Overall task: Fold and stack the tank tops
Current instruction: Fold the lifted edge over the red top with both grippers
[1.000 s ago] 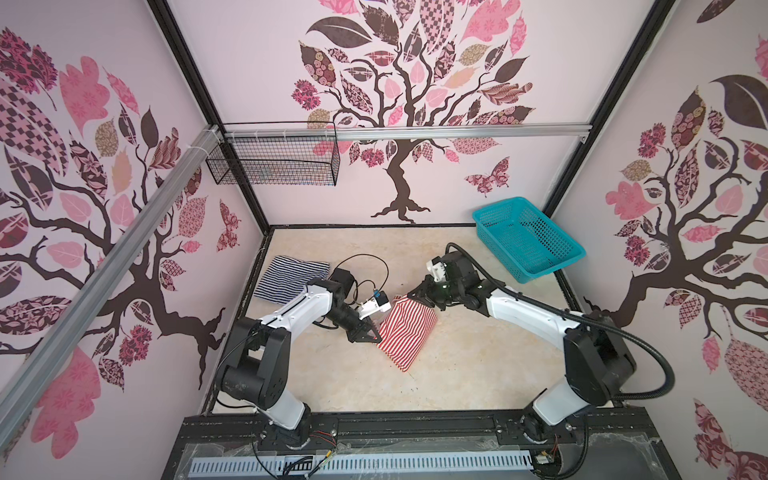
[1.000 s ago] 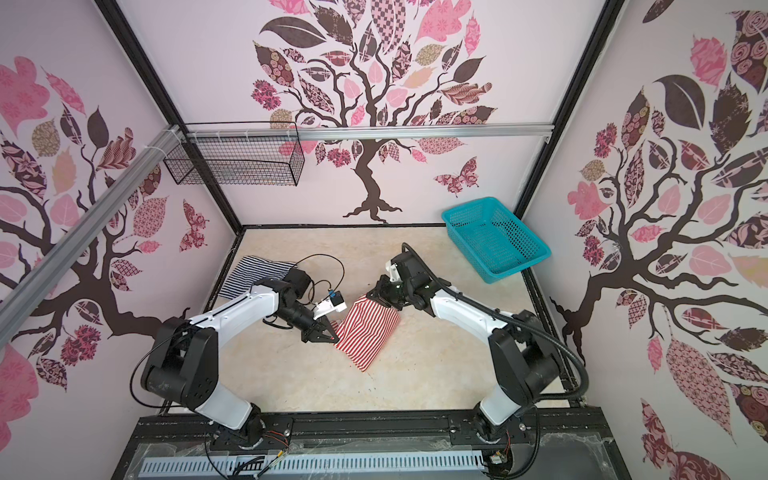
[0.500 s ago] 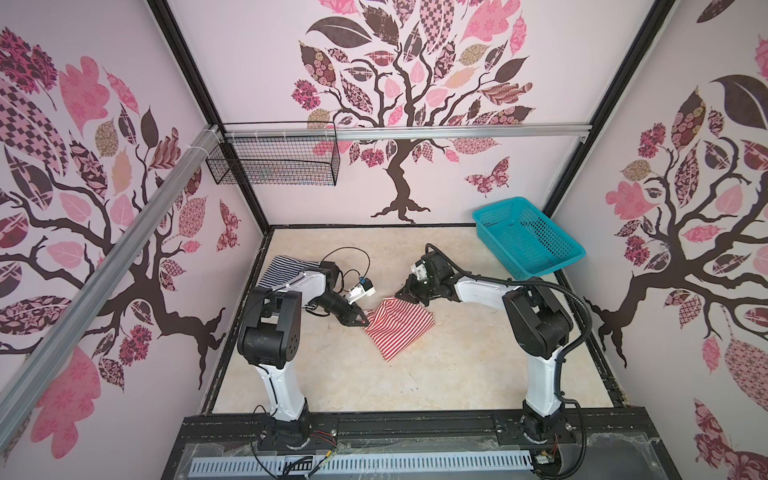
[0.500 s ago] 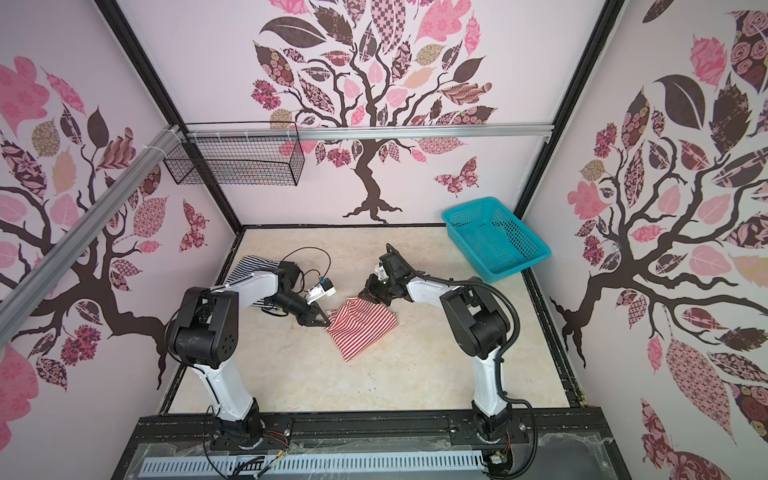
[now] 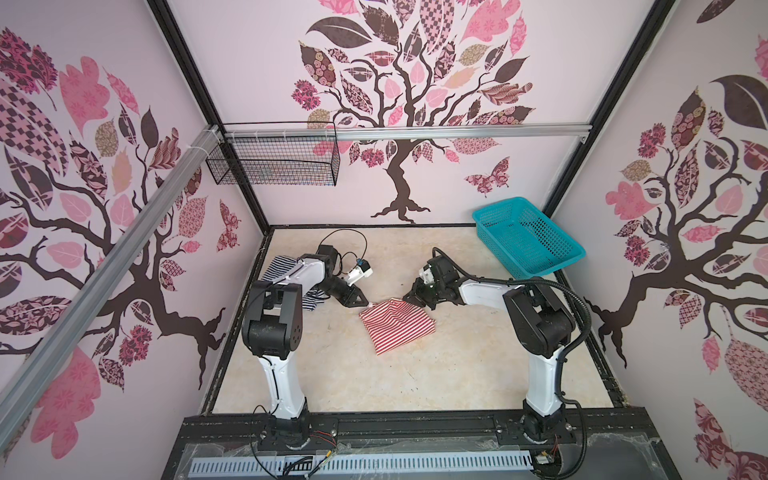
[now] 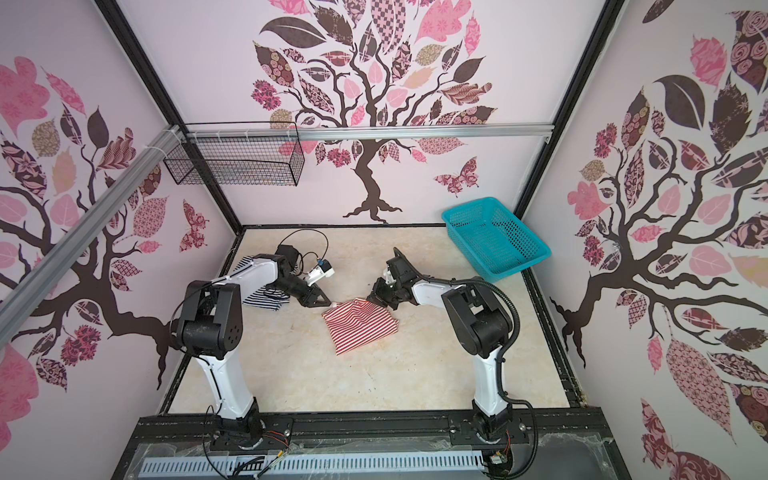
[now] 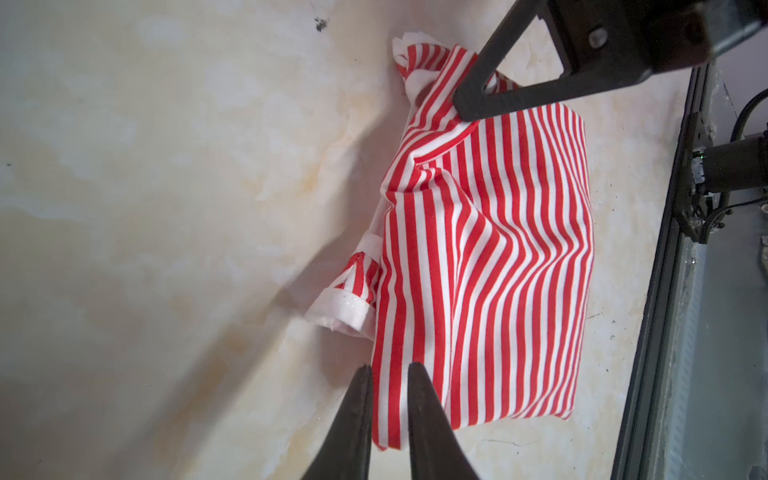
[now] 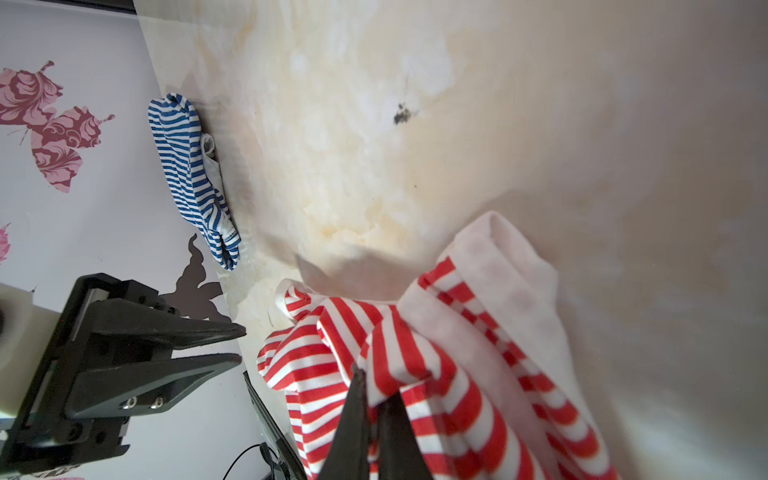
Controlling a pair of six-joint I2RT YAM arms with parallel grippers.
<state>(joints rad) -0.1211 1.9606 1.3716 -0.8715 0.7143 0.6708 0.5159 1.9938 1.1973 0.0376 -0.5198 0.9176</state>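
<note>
The red-and-white tank top (image 5: 397,328) (image 6: 359,326) lies folded over and rumpled in the middle of the table. My right gripper (image 5: 406,297) (image 8: 374,386) is shut on its far edge, and the striped cloth (image 8: 415,357) bunches up around the fingers. My left gripper (image 5: 362,300) (image 7: 390,368) hovers at the cloth's far-left corner. Its jaws stand slightly apart, and the right wrist view shows the left gripper (image 8: 243,345) with an empty gap. The navy-and-white tank top (image 5: 279,266) (image 8: 191,174) lies by the left wall, partly under the left arm.
A teal mesh basket (image 5: 500,206) stands tilted in the back right corner. A black wire basket (image 5: 274,162) hangs on the rail at the back left. A loose cable (image 5: 345,245) loops above the left wrist. The black frame rail (image 7: 665,257) edges the table.
Both grippers have carried the red-and-white top toward the back and lowered it onto the table. The left jaws have parted and let go of their corner. The right gripper has stayed shut.
</note>
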